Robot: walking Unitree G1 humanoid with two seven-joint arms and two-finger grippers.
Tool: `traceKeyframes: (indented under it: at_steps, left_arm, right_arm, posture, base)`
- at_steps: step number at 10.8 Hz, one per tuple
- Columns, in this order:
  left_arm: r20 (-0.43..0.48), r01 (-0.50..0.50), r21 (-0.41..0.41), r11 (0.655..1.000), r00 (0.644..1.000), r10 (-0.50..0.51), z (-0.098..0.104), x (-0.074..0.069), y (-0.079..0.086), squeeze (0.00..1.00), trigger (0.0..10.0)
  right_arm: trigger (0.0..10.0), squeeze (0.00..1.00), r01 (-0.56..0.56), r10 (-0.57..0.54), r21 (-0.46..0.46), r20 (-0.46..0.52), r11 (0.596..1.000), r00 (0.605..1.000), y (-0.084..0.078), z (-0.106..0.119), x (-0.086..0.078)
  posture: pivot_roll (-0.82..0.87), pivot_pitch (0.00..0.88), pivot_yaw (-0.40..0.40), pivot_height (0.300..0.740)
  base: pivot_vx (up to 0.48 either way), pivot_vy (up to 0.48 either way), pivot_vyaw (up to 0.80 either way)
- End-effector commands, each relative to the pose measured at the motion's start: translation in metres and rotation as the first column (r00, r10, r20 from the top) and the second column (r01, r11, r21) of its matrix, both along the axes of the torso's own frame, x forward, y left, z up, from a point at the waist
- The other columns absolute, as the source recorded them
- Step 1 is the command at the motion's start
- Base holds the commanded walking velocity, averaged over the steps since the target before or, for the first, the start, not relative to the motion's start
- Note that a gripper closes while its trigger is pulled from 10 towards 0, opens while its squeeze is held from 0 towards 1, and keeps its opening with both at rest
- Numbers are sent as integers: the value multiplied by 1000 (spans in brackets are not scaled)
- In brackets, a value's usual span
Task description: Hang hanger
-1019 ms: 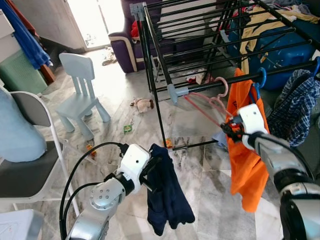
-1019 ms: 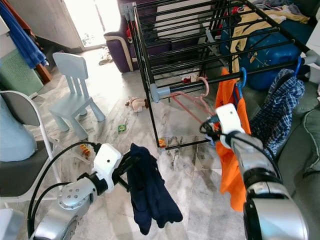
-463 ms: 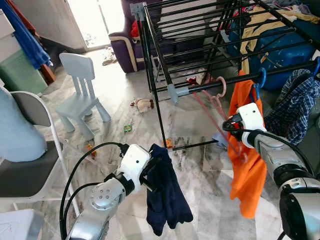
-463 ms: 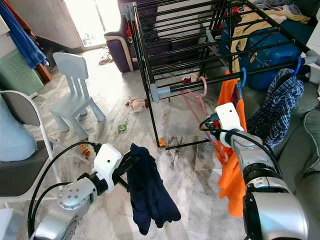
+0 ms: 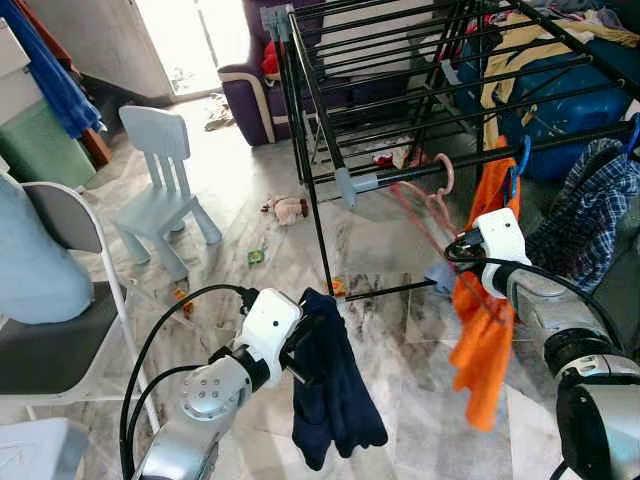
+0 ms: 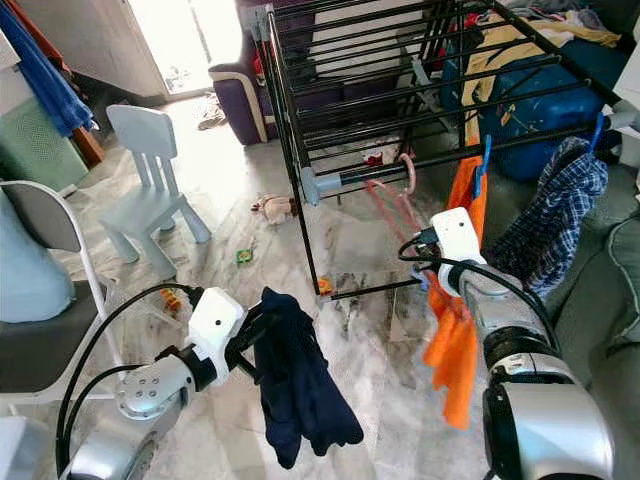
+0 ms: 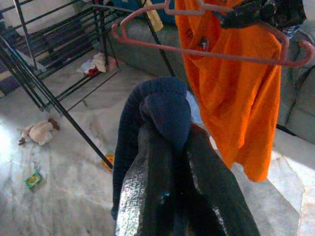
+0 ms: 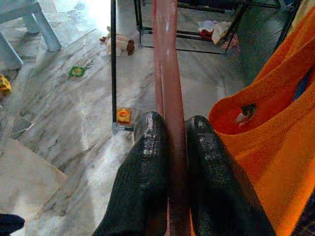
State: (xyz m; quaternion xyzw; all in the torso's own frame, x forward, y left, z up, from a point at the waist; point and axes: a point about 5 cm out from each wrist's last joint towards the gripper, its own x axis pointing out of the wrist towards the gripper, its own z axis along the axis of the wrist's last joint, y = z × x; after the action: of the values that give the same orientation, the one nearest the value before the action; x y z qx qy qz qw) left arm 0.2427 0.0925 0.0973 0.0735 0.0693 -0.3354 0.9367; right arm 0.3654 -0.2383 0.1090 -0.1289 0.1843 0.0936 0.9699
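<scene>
A pink hanger [image 5: 447,173] has its hook over the front rail of the black drying rack [image 5: 322,120]. My right gripper [image 5: 461,250] is shut on the hanger's lower bar; in the right wrist view both fingers [image 8: 147,162] press the pink bar [image 8: 168,73]. Just right of it an orange shirt [image 5: 483,330] hangs from a blue hanger [image 5: 523,155] on the same rail. My left gripper [image 5: 302,345] is low in front of the rack, shut on a dark navy garment [image 5: 333,395] that droops from it [image 7: 165,110].
A plaid shirt [image 5: 588,215] hangs at the rack's right end. A light blue child's chair [image 5: 160,180] and a grey folding chair [image 5: 45,345] stand to the left. A plush toy [image 5: 287,209] and small litter [image 5: 256,257] lie on the marble floor. A purple sofa [image 5: 250,85] is behind.
The pink hanger has tilted steeper under the rail. The orange shirt has swung left and hangs narrower. The left arm and navy garment have not moved.
</scene>
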Motion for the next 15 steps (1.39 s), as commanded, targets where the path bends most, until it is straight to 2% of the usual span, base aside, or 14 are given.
traceKeyframes:
  at_steps: [1,5,6,7,8,9,10,12,15]
  left_arm:
    - [16,0,14,1000,1000,-1,2,2,2,0,10000]
    - [12,1,18,1000,1000,-1,1,1,2,0,10000]
    - [12,0,18,1000,1000,0,1,1,3,0,10000]
    - [12,-10,18,1000,1000,10,0,1,4,0,10000]
    - [12,-18,15,1000,1000,18,-1,0,4,0,10000]
    - [16,-23,8,1000,1000,22,-1,1,3,0,10000]
    - [24,-35,-2,999,999,35,0,2,2,0,10000]
    - [38,-85,-33,996,996,86,1,5,2,0,10000]
    - [51,-173,-63,983,983,176,-1,13,1,0,10000]
  right_arm:
    - [0,0,-2,2,24,5,1000,1000,5,3,3]
    - [0,0,9,-9,38,18,999,1000,6,3,4]
    - [0,0,19,-21,34,44,999,999,6,5,5]
    - [0,0,47,-54,65,122,997,991,6,12,7]
    - [2471,0,49,-68,99,196,994,978,9,16,6]
    - [5451,0,11,-45,134,251,991,967,16,12,0]
    - [10000,0,28,-70,161,258,986,964,20,-1,-11]
    - [10000,0,55,-100,194,228,979,968,26,-31,-40]
    - [10000,0,123,-169,226,198,966,965,28,-47,-79]
  posture:
    - [-39,2,142,740]
    - [-37,1,142,740]
    - [-37,1,142,740]
    - [-40,4,140,740]
    - [-46,4,141,740]
    - [-55,3,141,740]
    - [-61,0,141,740]
    - [-86,0,142,740]
    - [-113,0,123,740]
  base:
    - [0,0,0]
    - [0,0,0]
    - [0,0,0]
    - [0,0,0]
    - [0,0,0]
    - [0,0,0]
    - [0,0,0]
    - [0,0,0]
    - [0,0,0]
